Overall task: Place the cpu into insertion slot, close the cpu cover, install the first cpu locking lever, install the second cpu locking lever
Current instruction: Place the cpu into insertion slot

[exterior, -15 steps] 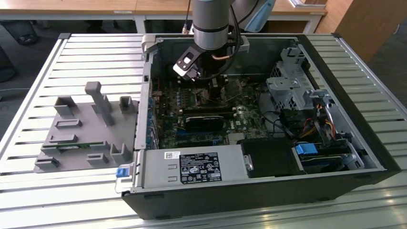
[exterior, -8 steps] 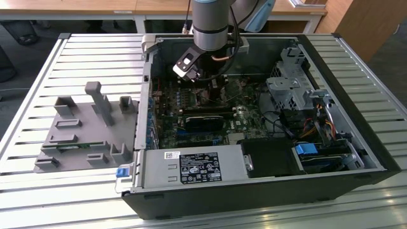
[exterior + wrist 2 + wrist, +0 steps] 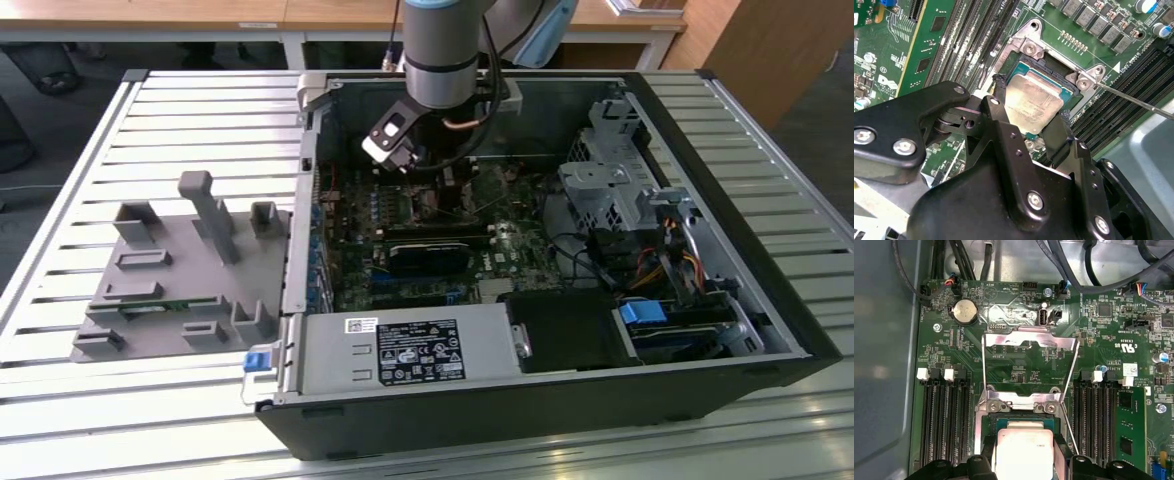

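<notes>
- exterior view: arm point(image 3: 441, 50) reaches down into an open computer case point(image 3: 747, 300) on a slatted table point(image 3: 200, 110), over the green motherboard point(image 3: 521, 250). grey fixture point(image 3: 174, 290) lies beside the case, on the exterior view's left.
- second wrist view: gripper point(image 3: 1031, 107) clamped on the cpu point(image 3: 1034, 97), black fingers point(image 3: 999, 92) against two opposite edges. chip sits over the insertion slot point(image 3: 1051, 62); seated or not, can't tell.
- first wrist view: cpu cover point(image 3: 1029, 339) swung open, clear of the slot.
</notes>
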